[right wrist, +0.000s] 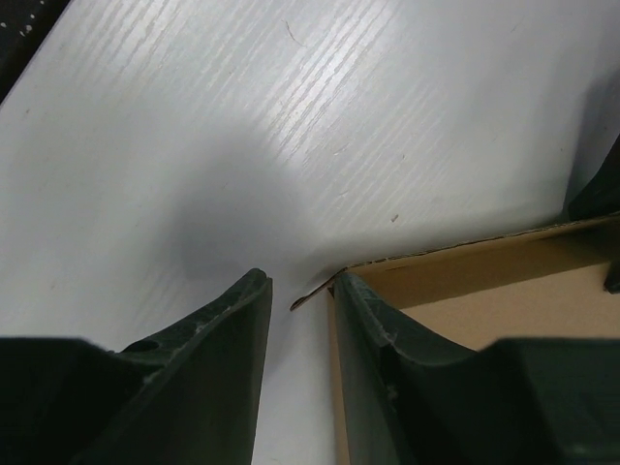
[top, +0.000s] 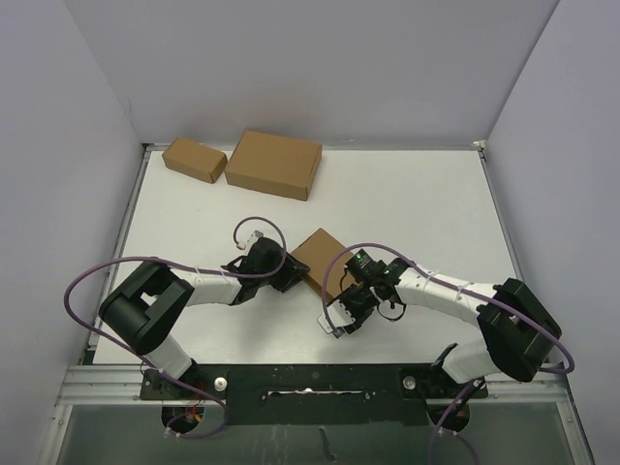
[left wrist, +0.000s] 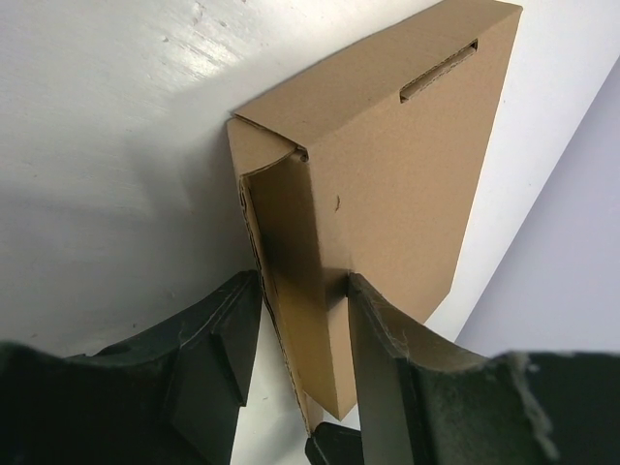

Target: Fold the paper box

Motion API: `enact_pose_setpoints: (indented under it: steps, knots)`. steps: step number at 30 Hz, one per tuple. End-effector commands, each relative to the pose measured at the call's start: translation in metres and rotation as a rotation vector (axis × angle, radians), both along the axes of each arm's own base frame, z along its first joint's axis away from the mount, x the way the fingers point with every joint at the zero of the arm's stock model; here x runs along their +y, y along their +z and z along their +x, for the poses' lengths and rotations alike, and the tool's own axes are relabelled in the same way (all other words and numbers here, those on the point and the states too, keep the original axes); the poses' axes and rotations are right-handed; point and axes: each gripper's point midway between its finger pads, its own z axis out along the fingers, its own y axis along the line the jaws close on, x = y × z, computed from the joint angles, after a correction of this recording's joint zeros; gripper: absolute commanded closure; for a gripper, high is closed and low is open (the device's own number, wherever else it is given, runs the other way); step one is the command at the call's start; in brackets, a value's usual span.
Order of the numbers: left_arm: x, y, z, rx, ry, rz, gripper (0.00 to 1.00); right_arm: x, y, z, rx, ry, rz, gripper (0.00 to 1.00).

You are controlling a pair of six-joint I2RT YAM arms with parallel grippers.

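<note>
Ahead of left gripper (left wrist: pixel 300 300) — paper box (left wrist: pixel 387 165), lengthwise away, near end straddled, clamp unclear; right gripper (right wrist: pixel 300 291) parted at its corner.

I count three cardboard boxes on my feed: one paper box (top: pixel 318 256), one small box (top: pixel 194 159) and one bigger box (top: pixel 273 164). They all sit on a single table (top: pixel 426 203). There are two arms, a left arm (top: pixel 208 288) and a right arm (top: pixel 446 291), and so two grippers as well, the left gripper (left wrist: pixel 300 291) and the right gripper (right wrist: pixel 300 286), each showing two fingers (right wrist: pixel 232 339) — four in all. I also make out two purple cables — a left cable (top: pixel 77 286) and a right cable (top: pixel 542 334).
</note>
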Motion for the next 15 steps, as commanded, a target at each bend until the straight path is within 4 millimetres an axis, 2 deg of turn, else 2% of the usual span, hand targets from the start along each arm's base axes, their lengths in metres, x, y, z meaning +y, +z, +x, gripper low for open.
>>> enact_pose_setpoints:
  steps: [1, 15]
  knots:
    - [0.0089, -0.0204, -0.0063, 0.041, 0.003, 0.043, 0.61, 0.0081, -0.0003, 0.0081, -0.043, -0.02, 0.001, 0.67]
    - [0.011, -0.0236, -0.0072, 0.05, 0.004, 0.046, 0.62, 0.01, -0.0014, 0.0132, -0.068, -0.041, -0.008, 0.76]
